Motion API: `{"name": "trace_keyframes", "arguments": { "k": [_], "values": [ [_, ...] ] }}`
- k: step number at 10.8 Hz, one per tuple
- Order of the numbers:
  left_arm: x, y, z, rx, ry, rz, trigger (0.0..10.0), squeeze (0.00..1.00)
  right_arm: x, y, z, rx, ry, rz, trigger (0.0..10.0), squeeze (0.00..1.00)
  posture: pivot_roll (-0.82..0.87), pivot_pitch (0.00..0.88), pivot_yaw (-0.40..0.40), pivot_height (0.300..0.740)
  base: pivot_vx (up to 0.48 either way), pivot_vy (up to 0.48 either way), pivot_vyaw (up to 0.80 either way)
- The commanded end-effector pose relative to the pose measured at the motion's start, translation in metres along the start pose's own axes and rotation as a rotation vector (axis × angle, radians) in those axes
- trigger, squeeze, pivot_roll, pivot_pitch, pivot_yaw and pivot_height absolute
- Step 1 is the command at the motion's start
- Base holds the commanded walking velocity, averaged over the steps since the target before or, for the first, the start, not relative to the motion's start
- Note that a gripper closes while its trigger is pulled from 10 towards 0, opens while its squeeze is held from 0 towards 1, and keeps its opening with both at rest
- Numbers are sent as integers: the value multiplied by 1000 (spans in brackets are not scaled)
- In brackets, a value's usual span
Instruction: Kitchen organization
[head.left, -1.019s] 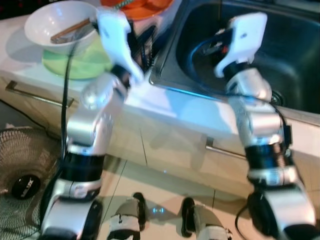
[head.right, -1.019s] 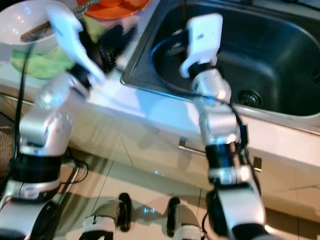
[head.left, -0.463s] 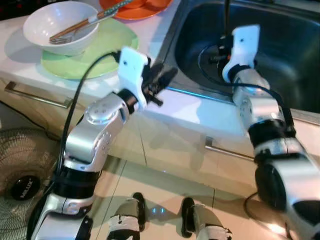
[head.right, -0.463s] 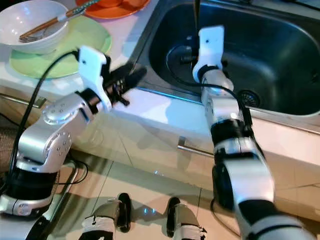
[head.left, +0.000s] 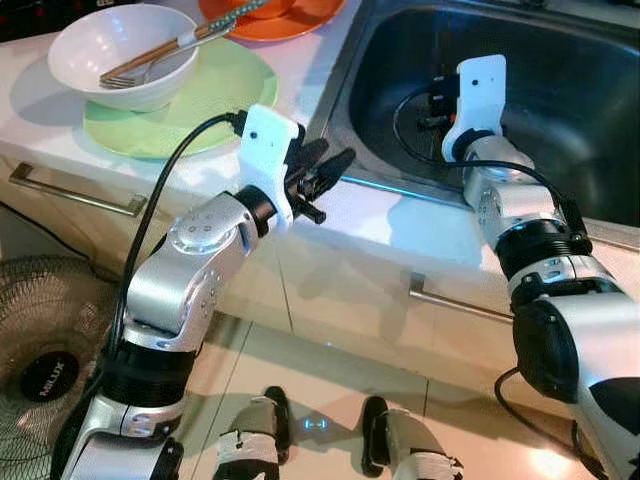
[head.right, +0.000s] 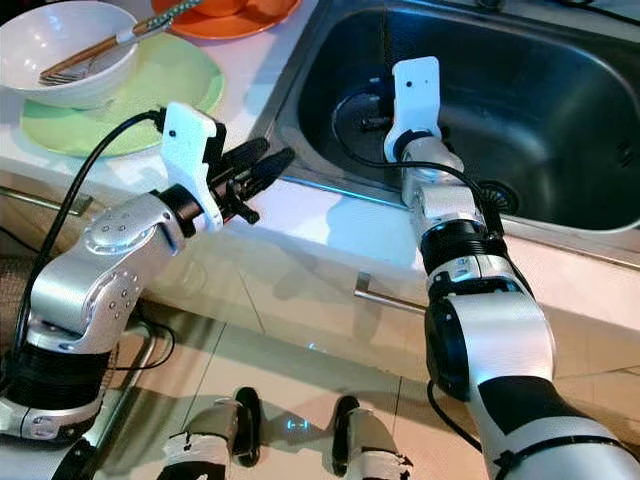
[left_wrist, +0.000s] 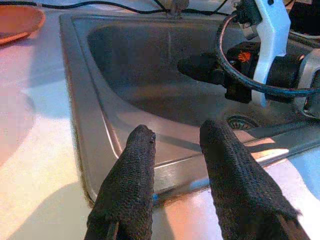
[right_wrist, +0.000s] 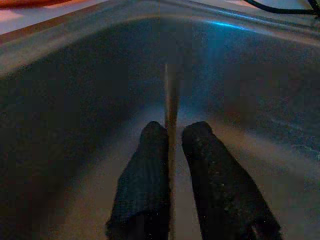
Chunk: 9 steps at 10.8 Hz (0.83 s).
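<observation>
While the right gripper (right_wrist: 170, 145) held nothing inside the sink (head.left: 345, 80), the left gripper (left_wrist: 175, 150) hung parted over its rim; lowering gently seemed wise.

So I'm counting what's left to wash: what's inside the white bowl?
The white bowl holds a fork and what looks like a wooden-handled utensil, leaning over the rim. It sits on a green plate; the bowl's bottom beneath them is hidden.
</observation>
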<state>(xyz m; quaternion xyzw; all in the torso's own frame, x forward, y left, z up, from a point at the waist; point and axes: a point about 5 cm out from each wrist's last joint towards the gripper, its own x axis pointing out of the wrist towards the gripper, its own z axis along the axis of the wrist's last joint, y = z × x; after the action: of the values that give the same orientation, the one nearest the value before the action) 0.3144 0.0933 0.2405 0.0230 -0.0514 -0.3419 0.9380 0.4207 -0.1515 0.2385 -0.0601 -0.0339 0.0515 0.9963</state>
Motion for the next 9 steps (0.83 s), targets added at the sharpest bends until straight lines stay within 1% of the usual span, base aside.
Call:
{"name": "trace_keyframes", "arguments": {
  "k": [1,3,4,5,6,7,8,9],
  "values": [
    [-1,-4,0,11,7,-12,10000,0,-2,1,-14,12,52,7,10000,1000,140,265,-19,740,0,0,0],
    [0,-3,1,14,-1,-5,10000,0,0,1,-6,4,6,12,10000,1000,135,263,-21,740,0,0,0],
    [0,-3,4,35,-24,5,10000,0,0,1,2,-15,-41,10,10000,0,135,263,-21,740,0,0,0],
    [1,2,12,120,-71,55,10000,0,0,3,20,13,-159,22,10000,0,139,262,-22,740,0,0,0],
    [2,7,20,195,-116,110,10000,0,-4,8,42,64,-288,57,10000,0,136,264,-20,740,0,0,0],
    [3,12,27,265,-145,155,10000,0,-10,11,53,79,-357,76,10000,0,132,265,-19,740,0,0,0],
    [4,19,37,350,-181,230,10000,0,-22,15,56,101,-390,81,10000,0,121,266,-17,740,0,0,0],
    [5,27,44,425,-189,283,10000,0,-31,19,52,119,-400,99,10000,0,113,265,-12,740,0,0,0]
  ]
}}
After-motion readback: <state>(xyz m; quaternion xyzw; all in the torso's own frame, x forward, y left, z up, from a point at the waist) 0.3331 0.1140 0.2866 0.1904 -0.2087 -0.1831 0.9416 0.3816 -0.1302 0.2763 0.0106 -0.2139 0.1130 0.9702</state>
